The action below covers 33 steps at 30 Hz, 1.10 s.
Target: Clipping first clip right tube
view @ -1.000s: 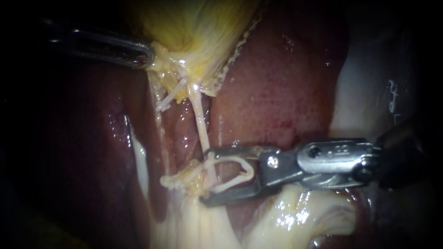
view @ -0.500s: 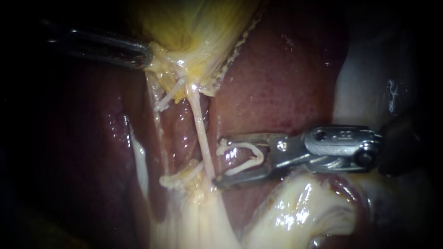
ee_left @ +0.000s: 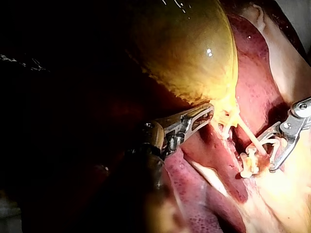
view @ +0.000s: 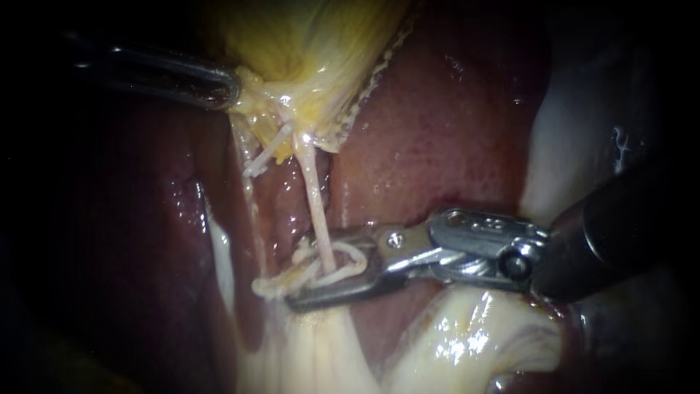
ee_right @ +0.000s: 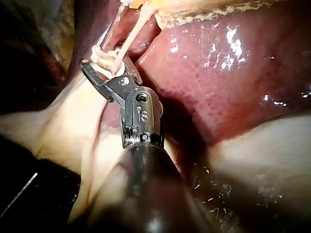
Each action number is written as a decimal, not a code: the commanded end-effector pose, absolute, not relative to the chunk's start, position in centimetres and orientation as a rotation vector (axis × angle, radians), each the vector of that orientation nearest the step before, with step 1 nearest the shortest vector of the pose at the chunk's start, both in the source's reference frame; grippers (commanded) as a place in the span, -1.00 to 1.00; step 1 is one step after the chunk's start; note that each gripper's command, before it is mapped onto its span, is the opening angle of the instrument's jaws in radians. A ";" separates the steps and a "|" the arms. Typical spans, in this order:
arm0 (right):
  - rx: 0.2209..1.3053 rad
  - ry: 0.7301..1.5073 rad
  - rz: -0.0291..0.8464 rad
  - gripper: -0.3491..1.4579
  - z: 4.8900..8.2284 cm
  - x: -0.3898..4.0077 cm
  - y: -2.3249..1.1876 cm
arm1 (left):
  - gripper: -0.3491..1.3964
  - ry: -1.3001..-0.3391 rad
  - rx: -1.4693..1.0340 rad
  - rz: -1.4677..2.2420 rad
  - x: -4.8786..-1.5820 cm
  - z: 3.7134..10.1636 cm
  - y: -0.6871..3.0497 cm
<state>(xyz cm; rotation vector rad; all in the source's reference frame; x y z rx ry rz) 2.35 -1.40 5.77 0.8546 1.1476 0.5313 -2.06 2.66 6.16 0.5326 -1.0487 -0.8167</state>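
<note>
Left tool (view: 227, 87) grips the gallbladder (view: 321, 51), tensioning the right tube (view: 313, 193). Right tool (view: 310, 271) (jaws still open) holds its open clip (view: 354, 257) around it.

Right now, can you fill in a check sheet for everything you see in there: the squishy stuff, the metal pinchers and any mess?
Surface: liver, dark red and wet; pale tissue lies beside it, under the right instrument.
Job's things: the right tube runs from the yellow gallbladder down through a white clip.
Clutter: nothing seen.
Instruments: left instrument, jaws shut on the gallbladder's lower edge; right instrument, jaws still open, holding the open clip, which sits around the right tube.
Cables: nothing seen.
Surroundings: dark beyond the lit tissue; nothing else seen.
</note>
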 end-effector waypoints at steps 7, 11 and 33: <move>0.936 1.159 0.528 -0.09 5.57 2.35 -1.45 | -1.00 -1.049 0.532 -0.817 -2.06 6.17 2.66; 0.917 1.161 0.552 -0.13 5.58 2.34 -1.44 | -1.00 -1.048 0.532 -0.817 -2.06 6.17 2.66; 1.001 1.102 0.634 -1.00 5.75 2.23 -1.34 | -1.00 -1.049 0.532 -0.816 -2.06 6.18 2.67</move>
